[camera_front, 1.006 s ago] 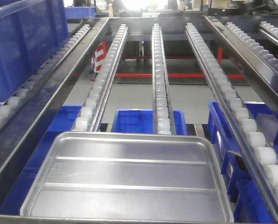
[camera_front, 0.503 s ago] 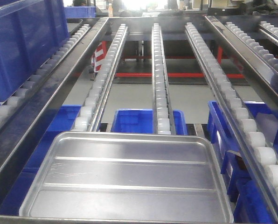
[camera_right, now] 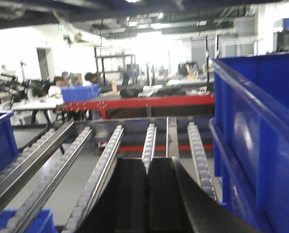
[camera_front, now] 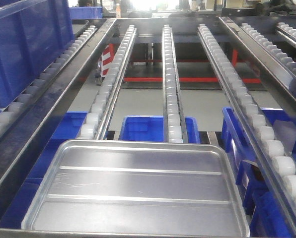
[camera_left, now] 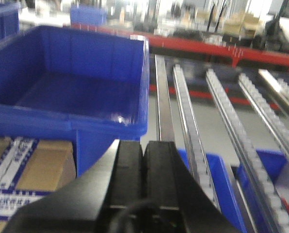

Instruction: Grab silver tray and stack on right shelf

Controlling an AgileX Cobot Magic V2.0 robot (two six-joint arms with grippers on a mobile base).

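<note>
Up front, the silver tray (camera_front: 138,193) rests on white roller tracks (camera_front: 170,74) — left gripper (camera_left: 143,145), right gripper (camera_right: 147,162) both pinched together, empty.

front: above, facing down roller tracks (camera_front: 171,74) | left wrist: behind left claw (camera_left: 143,143) | right wrist: behind right claw (camera_right: 147,161), same tracks

The left pincer (camera_left: 143,145) and right pincer (camera_right: 147,162) are both matte black, with broad flat faces.
</note>
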